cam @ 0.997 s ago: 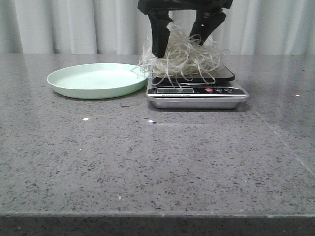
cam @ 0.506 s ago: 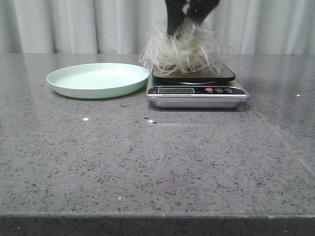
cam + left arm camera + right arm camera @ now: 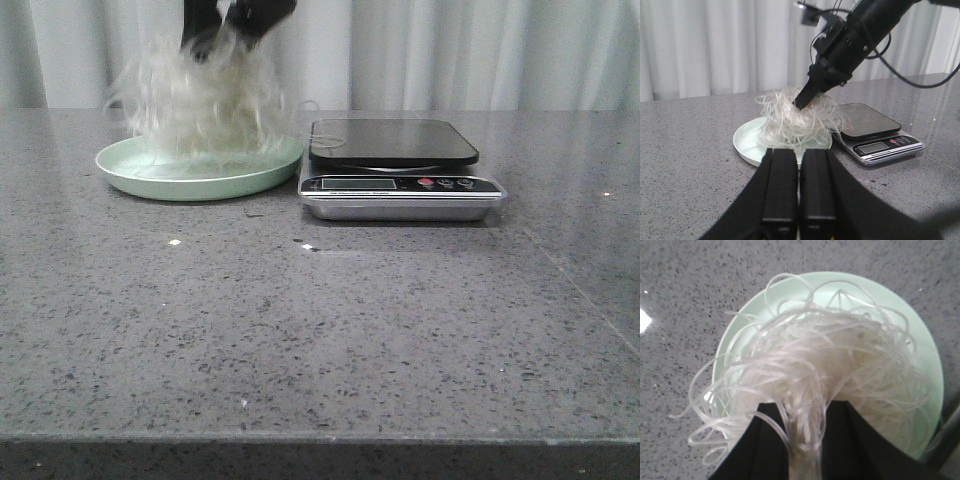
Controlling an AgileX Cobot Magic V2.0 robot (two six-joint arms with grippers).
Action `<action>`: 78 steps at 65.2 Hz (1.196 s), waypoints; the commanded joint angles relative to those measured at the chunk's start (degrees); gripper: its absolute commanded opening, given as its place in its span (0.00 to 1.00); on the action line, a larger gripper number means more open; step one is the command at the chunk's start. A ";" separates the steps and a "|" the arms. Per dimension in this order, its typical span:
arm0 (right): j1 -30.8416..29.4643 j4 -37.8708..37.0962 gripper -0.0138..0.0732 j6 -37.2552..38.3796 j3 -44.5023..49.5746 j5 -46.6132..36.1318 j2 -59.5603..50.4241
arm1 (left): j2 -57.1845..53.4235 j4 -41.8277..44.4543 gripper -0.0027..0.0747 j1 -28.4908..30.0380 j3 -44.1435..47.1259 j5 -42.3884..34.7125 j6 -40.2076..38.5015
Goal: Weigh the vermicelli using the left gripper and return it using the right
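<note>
Vermicelli (image 3: 200,100): loose whitish nest, pinched at its top by the right hand (image 3: 228,22), strands hanging downward and flaring wide over the pale green plate (image 3: 130,172); lowest strands appear to reach the plate, though motion blur makes contact uncertain. No clear long axis; the bunch narrows upward into the grip. Left hand (image 3: 799,185): fingers pressed together, empty, well apart from the plate. Scale (image 3: 400,180): just beside the plate on the grey surface (image 3: 320,330), platform bare.
</note>
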 commanded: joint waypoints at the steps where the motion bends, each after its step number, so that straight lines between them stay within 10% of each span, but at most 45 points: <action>1: -0.14 0.94 0.63 -0.94 -2.03 -3.98 -2.11 | 0.68 -0.79 0.20 0.10 -1.52 -4.24 0.11; 9: -0.14 1.01 0.87 -0.94 -2.19 -5.16 -1.99 | 0.68 -0.79 0.20 0.10 -1.52 -4.24 0.11; 38: -3.75 0.79 0.85 -1.01 3.31 -5.10 -14.93 | 0.68 -0.79 0.20 0.10 -1.52 -4.24 0.11; 78: -7.60 -3.23 0.85 -1.27 60.43 -27.08 -60.82 | 0.68 -0.79 0.20 0.10 -1.52 -4.24 0.11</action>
